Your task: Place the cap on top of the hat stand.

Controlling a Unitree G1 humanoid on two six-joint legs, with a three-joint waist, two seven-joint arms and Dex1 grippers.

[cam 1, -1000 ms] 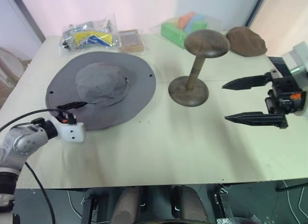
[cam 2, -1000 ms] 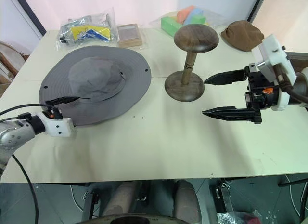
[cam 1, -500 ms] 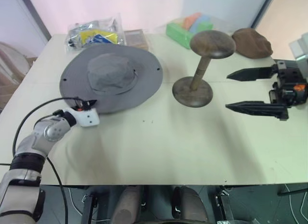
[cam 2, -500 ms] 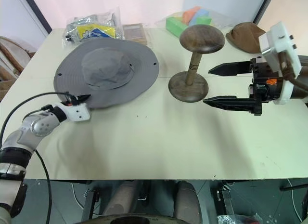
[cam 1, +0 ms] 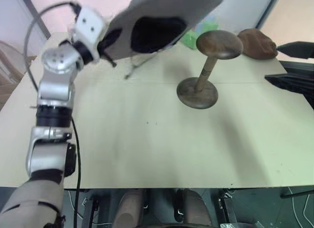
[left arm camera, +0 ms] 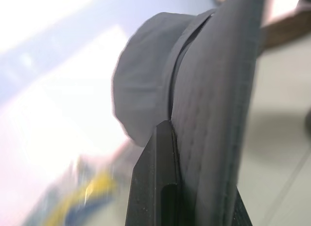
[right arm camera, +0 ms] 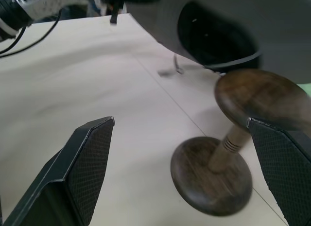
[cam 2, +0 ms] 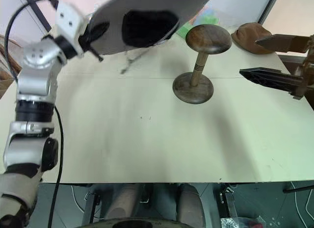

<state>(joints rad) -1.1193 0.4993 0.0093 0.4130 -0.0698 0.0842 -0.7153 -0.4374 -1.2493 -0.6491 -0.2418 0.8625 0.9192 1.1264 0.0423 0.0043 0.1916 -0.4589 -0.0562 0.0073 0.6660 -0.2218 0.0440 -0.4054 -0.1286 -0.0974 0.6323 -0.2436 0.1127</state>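
The grey cap [cam 1: 167, 10] hangs tilted in the air above the back of the table, its dark hollow underside facing me and a thin chin cord [cam 1: 139, 66] dangling. My left gripper [cam 1: 107, 41] is shut on the brim's left edge; in the left wrist view a black finger [left arm camera: 155, 187] presses against the brim [left arm camera: 218, 114]. The brown hat stand [cam 1: 216, 44] stands upright on its round base [cam 1: 197, 93], just right of and below the cap's raised edge. My right gripper [cam 2: 277, 59] hovers open to the right of the stand, holding nothing.
A small brown flat cap [cam 1: 257, 41] lies at the back right of the cream table [cam 1: 147, 139]. A green box [cam 1: 196, 34] peeks out behind the lifted cap. The table's front edge runs along the bottom.
My left gripper has shut on the cap's brim and swung it up off the table and to the right, tilting it. The right gripper has drawn back toward the right.
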